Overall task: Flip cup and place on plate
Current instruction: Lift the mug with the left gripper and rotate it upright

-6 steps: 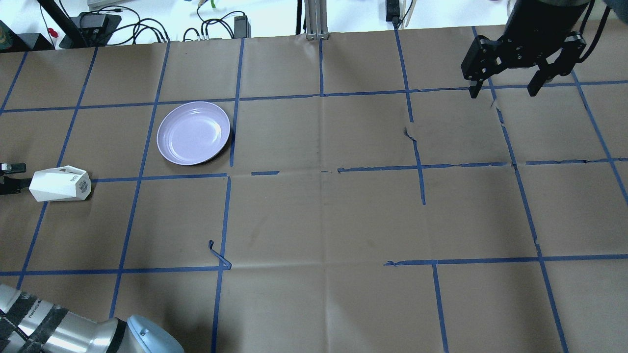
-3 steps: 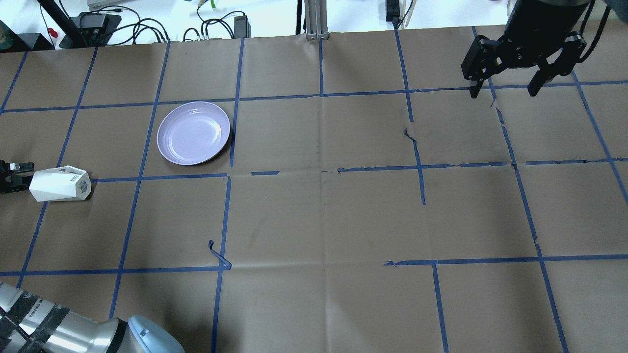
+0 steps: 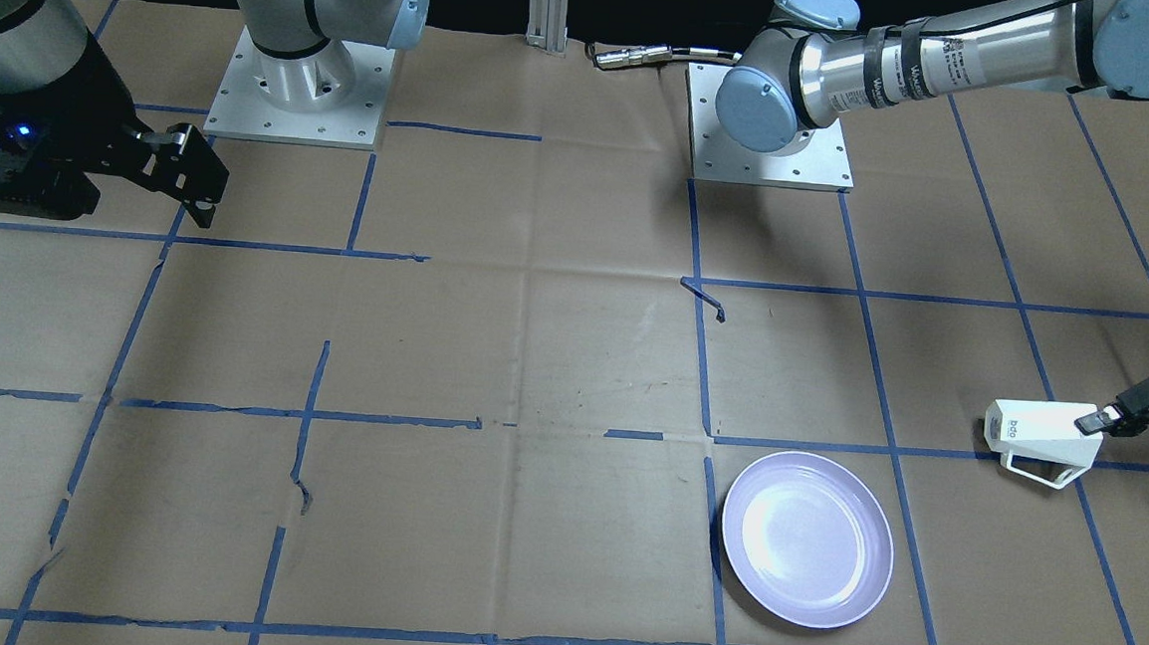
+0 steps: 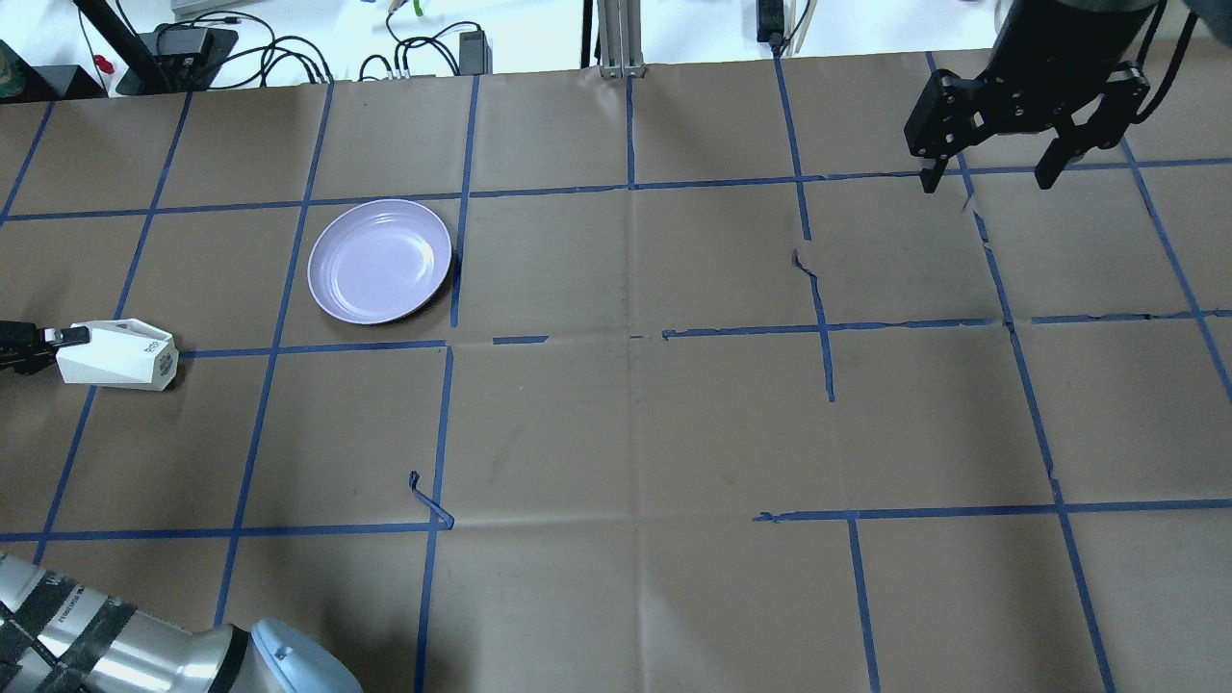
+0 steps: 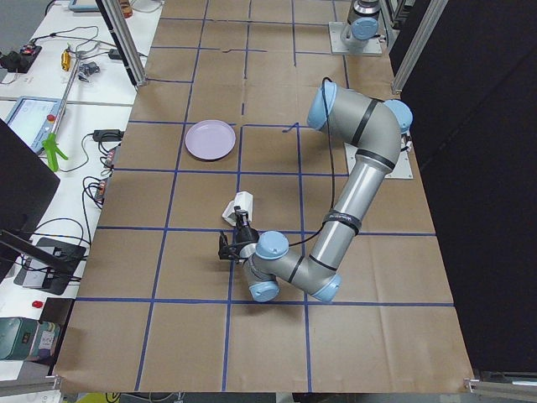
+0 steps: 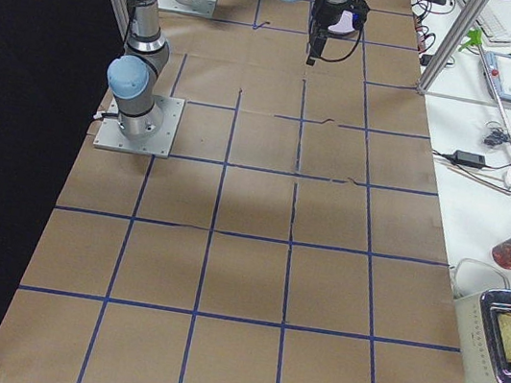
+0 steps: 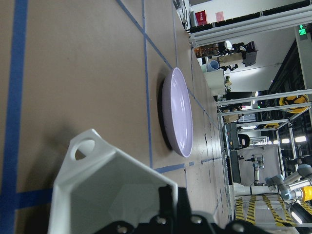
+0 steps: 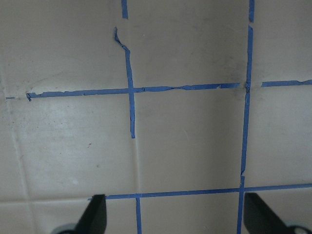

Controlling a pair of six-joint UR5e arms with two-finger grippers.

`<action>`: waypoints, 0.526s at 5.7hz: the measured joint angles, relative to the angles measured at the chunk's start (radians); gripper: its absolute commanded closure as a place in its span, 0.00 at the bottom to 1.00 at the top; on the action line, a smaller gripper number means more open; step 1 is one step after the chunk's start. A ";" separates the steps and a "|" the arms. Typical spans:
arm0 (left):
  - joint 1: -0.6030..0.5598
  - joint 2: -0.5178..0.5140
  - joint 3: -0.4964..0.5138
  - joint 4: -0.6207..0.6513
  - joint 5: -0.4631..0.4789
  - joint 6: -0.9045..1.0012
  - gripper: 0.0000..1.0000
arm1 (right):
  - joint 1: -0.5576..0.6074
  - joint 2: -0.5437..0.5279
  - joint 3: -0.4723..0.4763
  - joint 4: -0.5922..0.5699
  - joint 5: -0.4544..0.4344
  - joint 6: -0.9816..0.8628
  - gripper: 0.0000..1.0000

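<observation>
Paper-covered worktop [image 4: 616, 414], cup [image 4: 115, 356] still on its side near plate [image 4: 379, 261].
Left fingers [image 4: 72, 335] clamped on cup rim, tipped sideways for turning upright; right fingers [image 4: 1049, 173] spread, empty, parked far from plate.

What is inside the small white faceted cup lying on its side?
The small white faceted cup shows bare white inner walls and one dark finger of the left gripper at its rim. The deeper part is covered by the gripper's black body.
</observation>
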 measured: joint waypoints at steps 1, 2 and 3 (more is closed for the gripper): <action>-0.001 0.058 0.002 -0.045 -0.011 -0.034 1.00 | 0.000 0.000 0.000 0.000 0.000 0.000 0.00; -0.007 0.142 0.004 -0.088 -0.025 -0.098 1.00 | 0.000 0.000 0.000 0.000 0.000 0.000 0.00; -0.020 0.219 0.004 -0.108 -0.032 -0.168 1.00 | 0.000 0.000 0.000 0.000 0.000 0.000 0.00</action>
